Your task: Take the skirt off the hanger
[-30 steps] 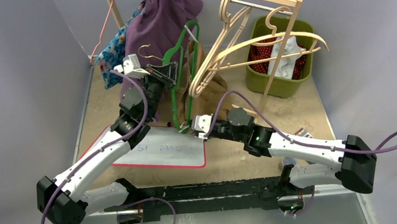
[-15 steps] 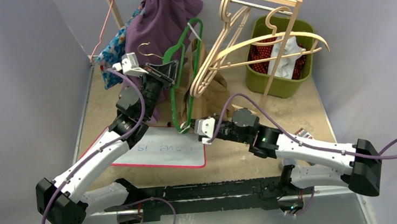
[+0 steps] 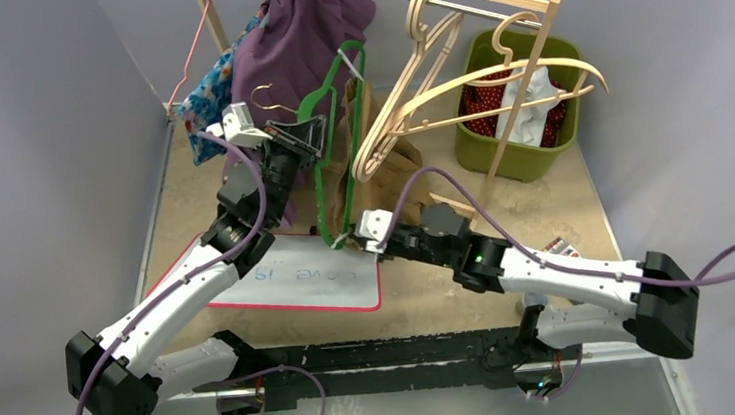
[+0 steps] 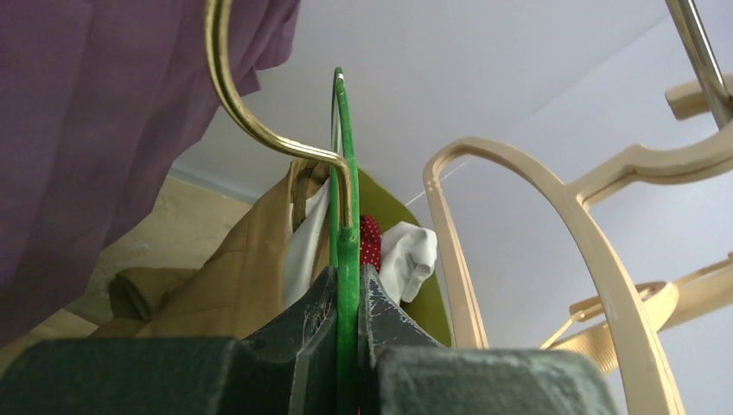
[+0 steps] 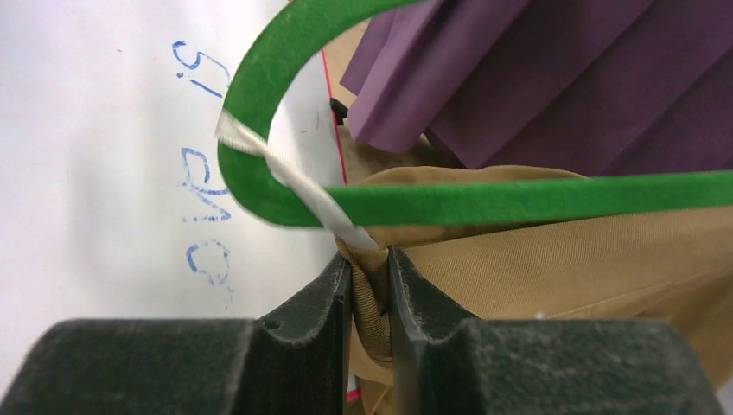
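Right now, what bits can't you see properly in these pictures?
- Skirt: in the right wrist view it runs off the right and bottom edges, so its full shape is unknown.
- Whiteboard writing: upside down in the top view. In the right wrist view the right gripper hides part of it.
- Green bin: wooden hangers cross its contents in the top view.
- Green hanger: its lower part is hidden inside the left gripper in the left wrist view.

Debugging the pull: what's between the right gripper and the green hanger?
Right wrist view: the tan skirt waistband, pinched in the right gripper, and its white loop wrapped over the green hanger.
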`<state>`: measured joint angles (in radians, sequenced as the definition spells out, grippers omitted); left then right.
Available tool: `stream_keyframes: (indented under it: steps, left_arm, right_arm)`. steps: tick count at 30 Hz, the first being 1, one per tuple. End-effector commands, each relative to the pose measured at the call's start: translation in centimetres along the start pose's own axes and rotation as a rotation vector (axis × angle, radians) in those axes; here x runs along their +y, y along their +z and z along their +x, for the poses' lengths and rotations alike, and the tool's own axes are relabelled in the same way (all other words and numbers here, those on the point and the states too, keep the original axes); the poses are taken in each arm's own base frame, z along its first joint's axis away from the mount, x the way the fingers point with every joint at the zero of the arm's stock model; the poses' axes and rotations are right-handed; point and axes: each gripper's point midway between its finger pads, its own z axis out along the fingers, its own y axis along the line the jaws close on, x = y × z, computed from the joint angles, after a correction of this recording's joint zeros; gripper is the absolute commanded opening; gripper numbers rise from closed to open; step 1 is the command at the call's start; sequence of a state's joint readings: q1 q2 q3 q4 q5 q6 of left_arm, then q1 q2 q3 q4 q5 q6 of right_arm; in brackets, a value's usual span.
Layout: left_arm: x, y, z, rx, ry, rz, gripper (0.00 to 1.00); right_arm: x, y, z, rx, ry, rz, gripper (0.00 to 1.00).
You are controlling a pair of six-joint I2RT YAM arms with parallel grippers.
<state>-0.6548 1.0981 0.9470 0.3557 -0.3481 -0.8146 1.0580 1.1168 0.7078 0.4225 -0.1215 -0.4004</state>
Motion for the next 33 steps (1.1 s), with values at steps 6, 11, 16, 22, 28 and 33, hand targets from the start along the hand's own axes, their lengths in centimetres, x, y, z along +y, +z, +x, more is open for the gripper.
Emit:
stream_keyframes:
  steps: [6,11,16,22,28,33]
  left_arm:
    - [-9.2,-2.0,-10.4,-0.324,-0.096,0.352,0.00]
    - [-10.5,-2.0,-10.8,-0.332,0.096,0.390,0.00]
    - [-11.0,-1.6,-10.7,-0.354,0.108,0.424,0.00]
    - [-9.7,-1.4,-12.0,-0.353,0.003,0.301,0.00]
    - [-7.9,-2.6,-10.2,-0.198,-0.015,0.195,0.00]
    - [-7.1,-4.1,-6.5,0.015,0.020,0.182,0.00]
  right_arm:
    - [2.8,2.0,-0.6,-0.006,0.020,-0.133,0.21]
    - [5.0,-1.2,-3.2,-0.149,0.059,-0.232,0.33]
    - [5.2,-1.4,-4.9,-0.241,0.108,-0.239,0.14]
    - [2.2,-0.2,-2.4,-0.085,0.146,-0.065,0.02]
    - [-1.2,-2.5,-1.9,-0.108,0.276,0.174,0.38]
    - [-2.4,-4.3,0.8,-0.062,0.478,0.331,0.50]
